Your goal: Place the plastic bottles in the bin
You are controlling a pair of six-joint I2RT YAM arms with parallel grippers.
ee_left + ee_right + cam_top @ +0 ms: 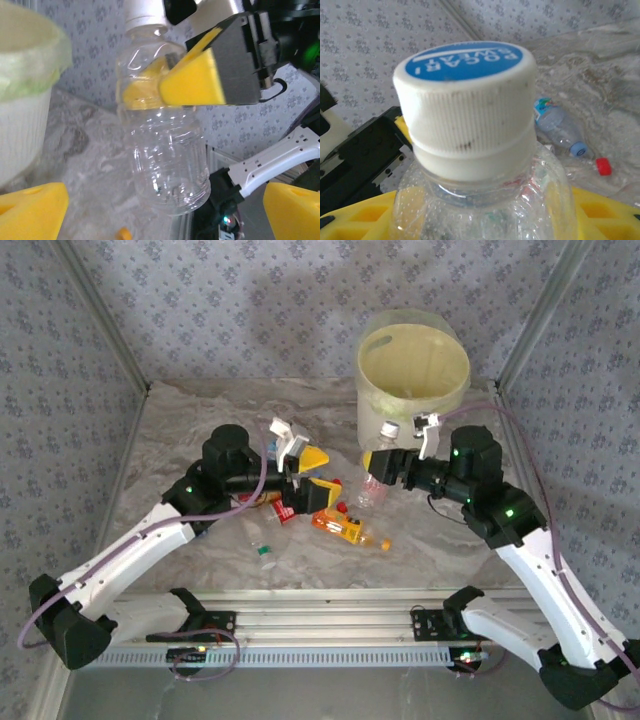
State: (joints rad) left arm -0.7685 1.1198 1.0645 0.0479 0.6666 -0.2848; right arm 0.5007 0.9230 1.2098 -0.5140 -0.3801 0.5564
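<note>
My right gripper (383, 466) is shut on the shoulder of a clear plastic bottle (371, 487) with a white cap (465, 100), held upright above the table just in front of the bin (400, 412), a cream-white bucket with a pale yellow-green liner. In the left wrist view the right gripper's yellow pads (192, 82) squeeze the bottle (167, 150) below its neck. My left gripper (318, 472) stands open beside it, left of the bottle, its fingers (30, 210) apart with nothing between them. More plastic bottles lie below: an orange one (345, 528) and a red-labelled one (284, 506).
A small clear bottle with a green cap (263, 547) lies near the front. A blue-capped bottle (555, 122) and a red cap (603, 166) rest on the marbled table (180, 440). Patterned walls enclose the back and sides. A metal rail runs along the near edge.
</note>
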